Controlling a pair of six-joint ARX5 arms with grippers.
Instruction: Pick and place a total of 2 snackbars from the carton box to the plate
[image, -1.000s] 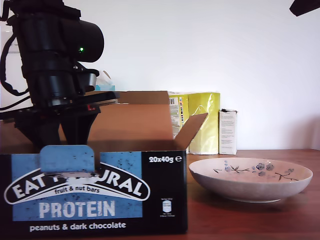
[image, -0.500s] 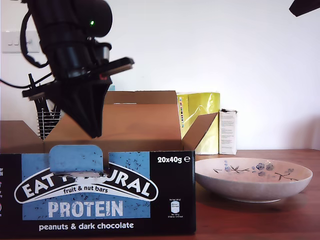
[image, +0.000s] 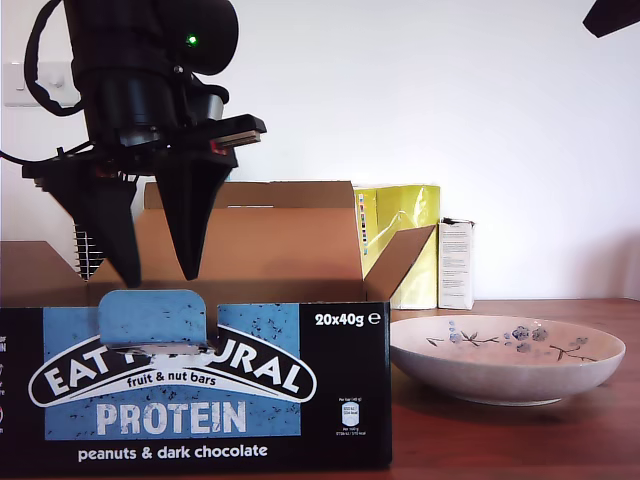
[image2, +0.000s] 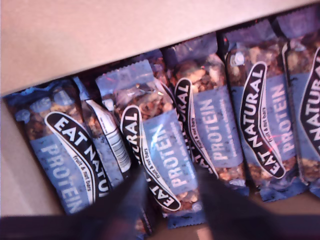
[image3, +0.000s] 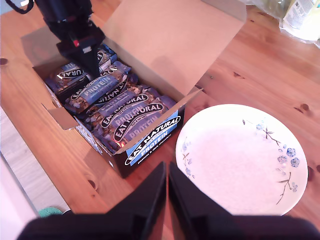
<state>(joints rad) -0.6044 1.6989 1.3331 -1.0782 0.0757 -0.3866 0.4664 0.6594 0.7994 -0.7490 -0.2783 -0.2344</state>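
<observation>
- Bars (image2: 150, 145) lie packed side by side in the box (image: 200, 380), none yet on the plate (image: 505, 358).
- My first pincer (image2: 170, 200) hangs spread wide just above the row, holding nothing; one bar's near end sits between its fingers (image: 190, 220).
- Each bar's long axis runs across the finger gap, so a straight drop should straddle its width.
- My second pincer (image3: 167, 187), pressed together and empty, hovers between box and plate, farther from the bars.

Carton box (image: 250, 250) open-topped; raised back flap (image: 250, 230) blocks rear; plate (image3: 240, 160) bare.
</observation>
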